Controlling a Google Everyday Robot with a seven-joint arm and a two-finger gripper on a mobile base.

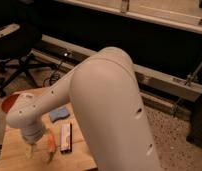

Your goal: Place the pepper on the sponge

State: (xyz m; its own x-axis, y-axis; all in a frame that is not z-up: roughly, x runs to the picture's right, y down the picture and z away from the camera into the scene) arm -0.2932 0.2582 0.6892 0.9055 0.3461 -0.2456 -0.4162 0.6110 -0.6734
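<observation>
The slim orange pepper [51, 143] lies on the wooden table [14, 155], near its front edge. The light-blue sponge [59, 114] rests behind it, partly hidden by my arm. My gripper [39, 150] hangs from the white wrist just left of the pepper and low over the table. It is open, and its right finger sits beside the pepper. Nothing is held.
A flat white-and-dark bar [66, 137] lies right of the pepper. A red-orange bowl [11, 102] stands at the table's back left, half hidden by my forearm. My bulky white arm [109, 110] fills the middle. An office chair [16, 55] stands far left.
</observation>
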